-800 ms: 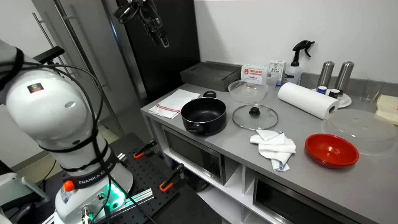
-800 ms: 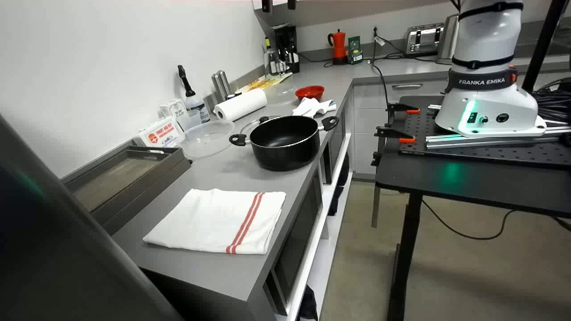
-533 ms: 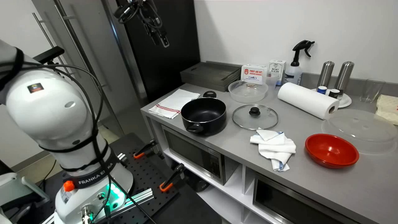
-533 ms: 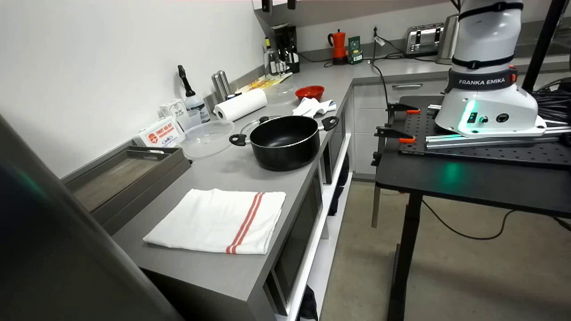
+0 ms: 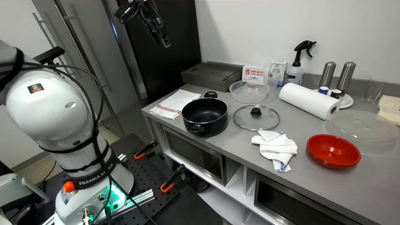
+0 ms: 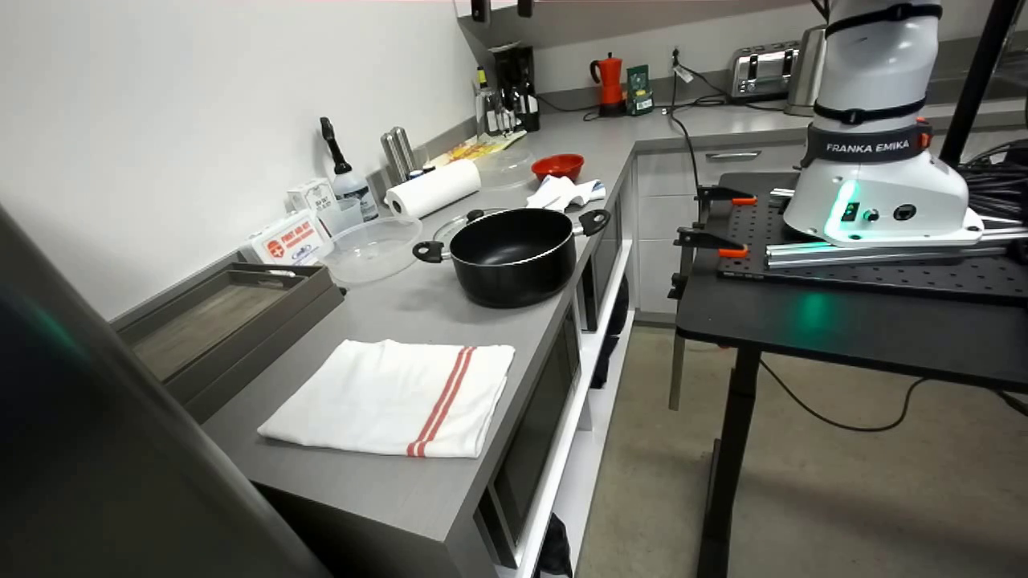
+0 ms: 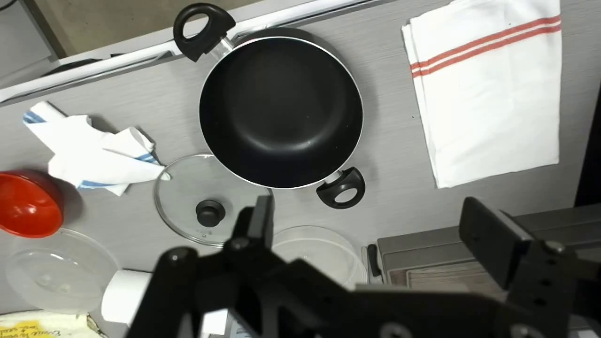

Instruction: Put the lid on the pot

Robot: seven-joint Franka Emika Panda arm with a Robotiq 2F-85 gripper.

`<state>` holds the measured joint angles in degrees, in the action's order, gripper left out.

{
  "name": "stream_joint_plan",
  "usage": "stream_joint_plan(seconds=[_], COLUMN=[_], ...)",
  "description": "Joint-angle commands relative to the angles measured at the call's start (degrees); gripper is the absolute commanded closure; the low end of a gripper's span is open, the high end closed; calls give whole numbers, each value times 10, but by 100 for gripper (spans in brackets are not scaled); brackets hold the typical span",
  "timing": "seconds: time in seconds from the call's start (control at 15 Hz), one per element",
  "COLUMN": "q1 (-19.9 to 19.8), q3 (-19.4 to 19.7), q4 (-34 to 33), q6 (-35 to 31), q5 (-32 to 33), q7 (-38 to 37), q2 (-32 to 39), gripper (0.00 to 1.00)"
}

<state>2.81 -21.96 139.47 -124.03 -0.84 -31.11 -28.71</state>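
Note:
The black pot (image 5: 204, 116) stands upright and uncovered near the counter's front edge; it also shows in an exterior view (image 6: 514, 269) and in the wrist view (image 7: 281, 112). The glass lid (image 5: 256, 120) with a dark knob lies flat on the counter beside the pot, knob up. It also shows in the wrist view (image 7: 210, 213); in an exterior view the pot hides much of it (image 6: 450, 230). My gripper (image 7: 368, 220) is open and empty, its fingers wide apart. It hangs high above the counter, at the top of both exterior views (image 5: 162, 40) (image 6: 503, 10).
A striped folded towel (image 5: 175, 103) lies beside the pot. A crumpled white cloth (image 5: 275, 147) touches or nearly touches the lid. A clear bowl (image 5: 249, 93), grey trays (image 5: 212, 75), a paper towel roll (image 5: 307, 100), a red bowl (image 5: 333, 151) and a clear cover (image 5: 362, 128) stand around.

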Motion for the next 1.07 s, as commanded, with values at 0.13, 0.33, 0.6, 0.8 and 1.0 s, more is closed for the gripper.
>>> stream_joint_plan(seconds=[0.13, 0.33, 0.6, 0.8, 1.0], q1=[-14, -39, -54, -50, -43], q3=[15, 27, 65, 107, 149], q4=[-33, -76, -163, -242, -319], q6=[-1, 5, 12, 21, 27], q5=[37, 71, 99, 91, 72], q7=[-17, -34, -55, -58, -50], q2=[53, 114, 211, 286, 357], gripper=[0, 0, 0, 0, 0])
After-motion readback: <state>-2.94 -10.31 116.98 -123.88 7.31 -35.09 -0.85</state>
